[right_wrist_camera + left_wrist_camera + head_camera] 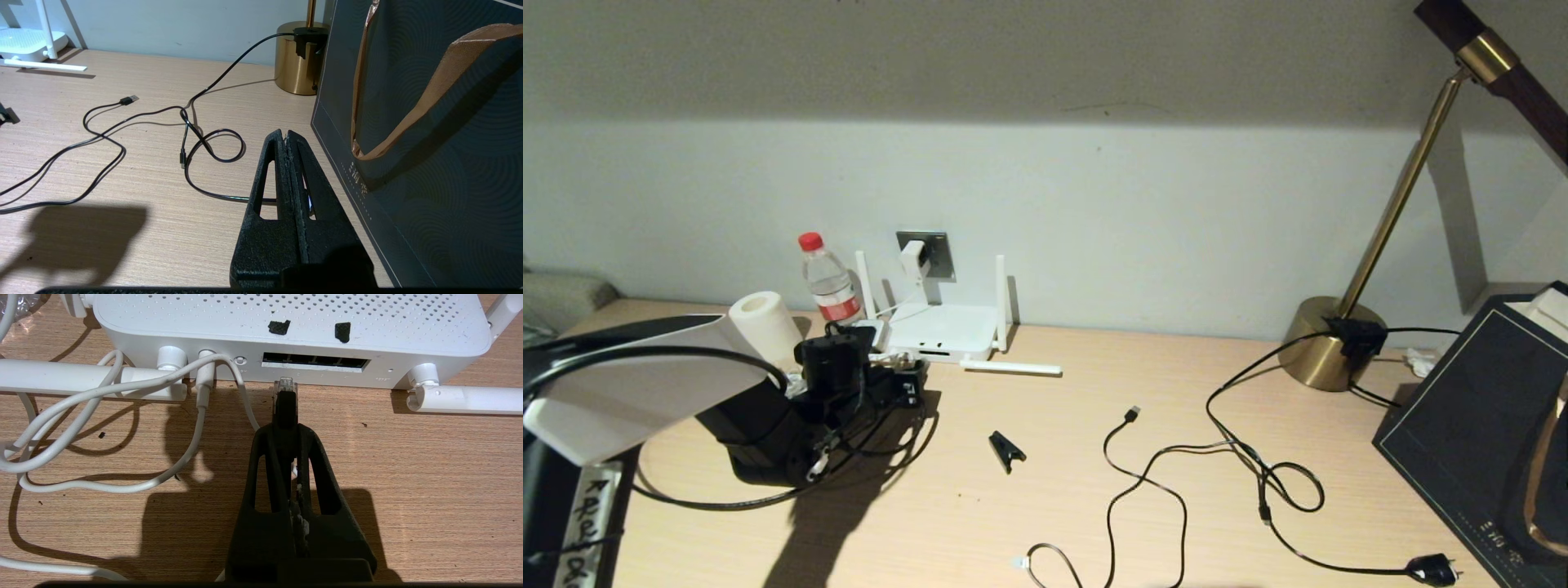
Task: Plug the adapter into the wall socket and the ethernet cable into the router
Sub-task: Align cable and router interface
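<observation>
Left gripper [286, 430] clamps ethernet cable [285, 401] just behind its clear plug, aiming it at router [286, 318] ports; right gripper [288, 136] parked, clenched empty.

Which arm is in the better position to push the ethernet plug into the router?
Left. Its end effector already holds the ethernet cable, with the clear plug just short of the router ports. The right end effector is shut and empty, beside the dark bag.
</observation>
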Available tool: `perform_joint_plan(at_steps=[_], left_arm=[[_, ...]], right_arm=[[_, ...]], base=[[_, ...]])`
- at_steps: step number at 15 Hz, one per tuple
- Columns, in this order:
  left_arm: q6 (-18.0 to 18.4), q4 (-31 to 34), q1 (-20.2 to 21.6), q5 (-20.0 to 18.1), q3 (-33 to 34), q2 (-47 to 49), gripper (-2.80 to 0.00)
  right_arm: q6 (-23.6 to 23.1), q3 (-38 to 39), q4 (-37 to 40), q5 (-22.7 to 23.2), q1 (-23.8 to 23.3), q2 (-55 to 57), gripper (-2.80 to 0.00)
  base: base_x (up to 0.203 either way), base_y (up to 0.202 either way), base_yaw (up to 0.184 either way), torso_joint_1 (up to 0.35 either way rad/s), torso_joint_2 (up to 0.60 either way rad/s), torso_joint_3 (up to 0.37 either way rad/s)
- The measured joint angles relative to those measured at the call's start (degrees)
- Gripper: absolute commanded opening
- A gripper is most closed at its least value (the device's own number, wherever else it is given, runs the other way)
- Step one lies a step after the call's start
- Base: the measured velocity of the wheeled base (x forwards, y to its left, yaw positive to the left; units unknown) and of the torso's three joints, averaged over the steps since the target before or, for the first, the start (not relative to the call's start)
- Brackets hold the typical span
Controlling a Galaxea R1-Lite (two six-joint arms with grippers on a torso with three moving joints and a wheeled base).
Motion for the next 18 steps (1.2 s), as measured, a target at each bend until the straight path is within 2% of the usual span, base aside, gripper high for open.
perform_joint_plan(at_steps=[18], left_arm=[[0.0, 0.01, 0.15, 0.24, -0.73, 0.02, -2.8]], right_arm=[[0.0, 0.0, 0.0, 0.02, 0.0, 0.0, -2.8]], base=[[0.0, 0.0, 0.0, 0.0, 0.0, 0.0]])
